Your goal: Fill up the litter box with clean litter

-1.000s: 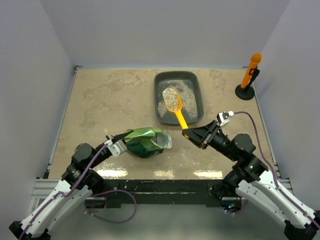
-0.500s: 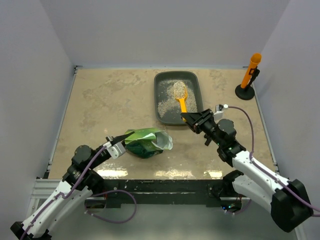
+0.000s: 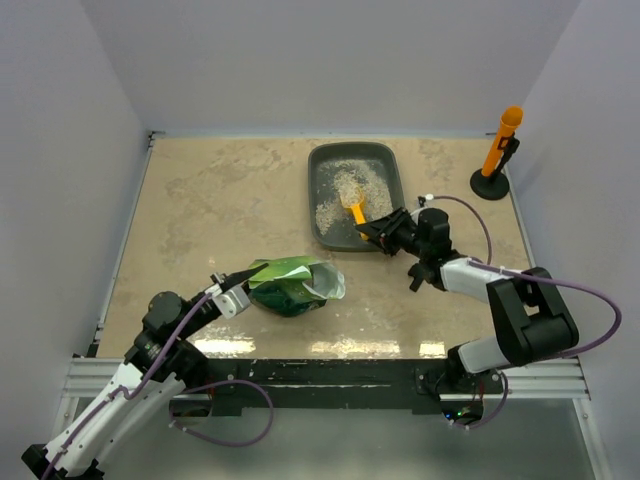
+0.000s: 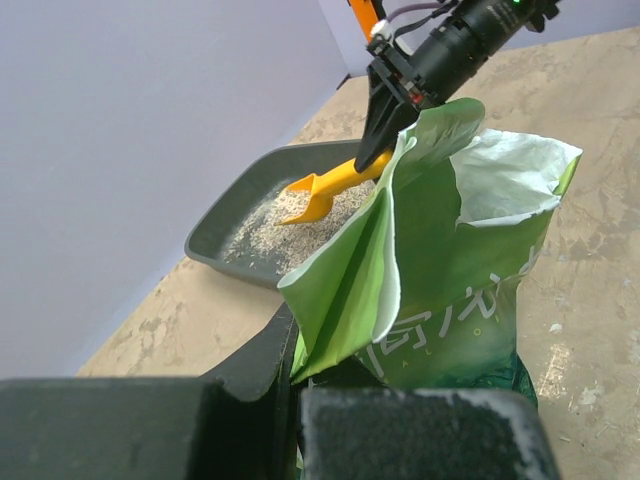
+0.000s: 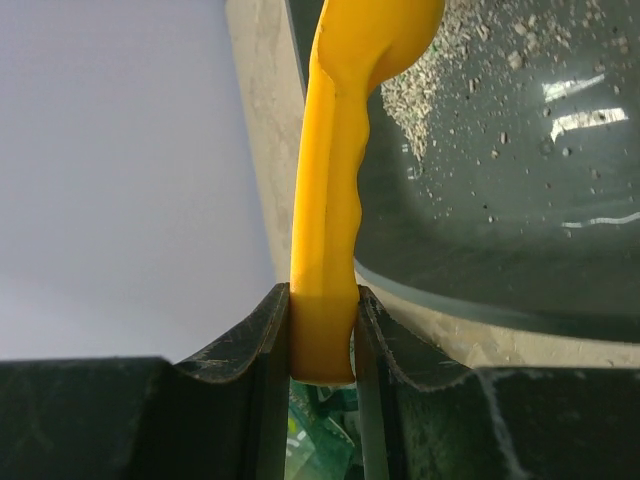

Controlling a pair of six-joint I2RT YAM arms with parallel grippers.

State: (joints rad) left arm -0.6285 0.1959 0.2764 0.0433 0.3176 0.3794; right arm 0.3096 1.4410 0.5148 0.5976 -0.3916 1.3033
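The litter box (image 3: 318, 160), a dark grey tray, sits at the back right of the table with pale clean litter (image 3: 345, 186) spread inside. My right gripper (image 3: 370, 232) is at the tray's near rim, shut on the handle of an orange scoop (image 3: 354, 211) whose bowl is turned down over the litter. The right wrist view shows the handle (image 5: 325, 200) pinched between my jaws above the tray (image 5: 520, 220). My left gripper (image 3: 240, 283) is shut on the edge of the green bag (image 3: 290, 285) and holds its mouth (image 4: 450, 200) open.
An orange-handled tool (image 3: 500, 145) stands in a black base at the back right corner. A few spilled granules (image 4: 560, 365) lie on the tabletop beside the bag. White walls close in the table on three sides.
My right arm carried the loaded scoop forward over the tray and turned it over, and the litter fell into the box. The left gripper and the bag have not moved.
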